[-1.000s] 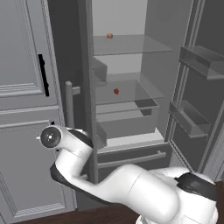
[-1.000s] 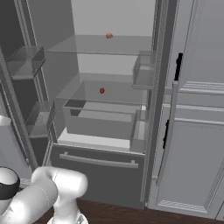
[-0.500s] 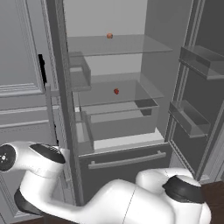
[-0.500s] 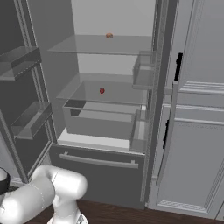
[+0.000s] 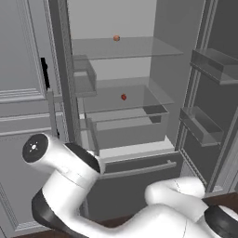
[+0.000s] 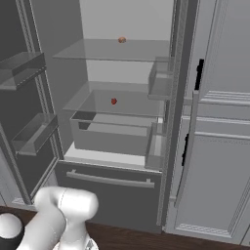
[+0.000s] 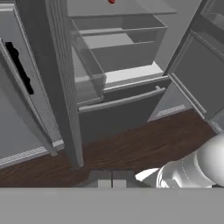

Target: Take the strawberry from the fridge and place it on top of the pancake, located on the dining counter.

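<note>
Writing: no brand, label or readable text is seen on any surface.
Fridge (image 5: 153,125): one, both doors are open; two glass shelves, one clear drawer, one closed bottom drawer with a long handle.
Strawberry (image 5: 123,97): one, small and red, on the lower glass shelf, nearer its front.
Orange fruit (image 5: 116,38): one, on the upper glass shelf.
Door bins: two on each door.
Cabinets (image 6: 219,146): light grey, with black handles, beside the fridge.
Gripper: its opening cannot be told; the hand view looks at the wooden floor (image 7: 144,140) before the fridge.

The left fridge (image 5: 139,93) door has swung further open (arm folded lower).
</note>
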Motion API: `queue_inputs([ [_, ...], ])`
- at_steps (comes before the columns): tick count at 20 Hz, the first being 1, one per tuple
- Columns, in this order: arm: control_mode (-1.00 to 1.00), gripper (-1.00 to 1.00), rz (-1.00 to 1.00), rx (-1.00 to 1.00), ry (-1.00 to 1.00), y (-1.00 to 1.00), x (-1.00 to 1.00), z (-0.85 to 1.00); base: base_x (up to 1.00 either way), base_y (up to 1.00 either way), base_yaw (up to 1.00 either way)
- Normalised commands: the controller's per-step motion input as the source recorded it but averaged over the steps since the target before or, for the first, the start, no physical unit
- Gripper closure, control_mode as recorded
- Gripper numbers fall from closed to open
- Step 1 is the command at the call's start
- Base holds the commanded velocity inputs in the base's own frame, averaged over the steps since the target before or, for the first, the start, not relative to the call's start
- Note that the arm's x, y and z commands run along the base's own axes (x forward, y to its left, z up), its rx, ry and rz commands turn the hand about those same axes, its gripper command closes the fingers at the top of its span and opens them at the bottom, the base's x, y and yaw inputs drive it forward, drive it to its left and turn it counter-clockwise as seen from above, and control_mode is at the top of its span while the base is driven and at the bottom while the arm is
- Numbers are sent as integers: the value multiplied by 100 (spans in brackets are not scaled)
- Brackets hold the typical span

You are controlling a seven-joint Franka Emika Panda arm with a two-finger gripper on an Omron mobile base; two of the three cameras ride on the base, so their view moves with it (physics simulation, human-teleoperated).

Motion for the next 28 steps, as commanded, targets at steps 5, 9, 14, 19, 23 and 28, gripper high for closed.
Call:
queue_inputs([
  [5,-100,100,5,0,25,-100,4,7,0,0,0],
  [9,-100,100,16,0,11,-100,0,2,0,0,0],
  [14,-100,100,25,-1,12,-97,9,13,0,0,0],
  [19,-100,-100,25,-1,10,-96,19,21,0,0,0],
  [23,-100,-100,17,12,-6,-93,8,6,0,0,0],
  [28,-100,-100,8,14,-10,-40,30,0,0,0,0],
])
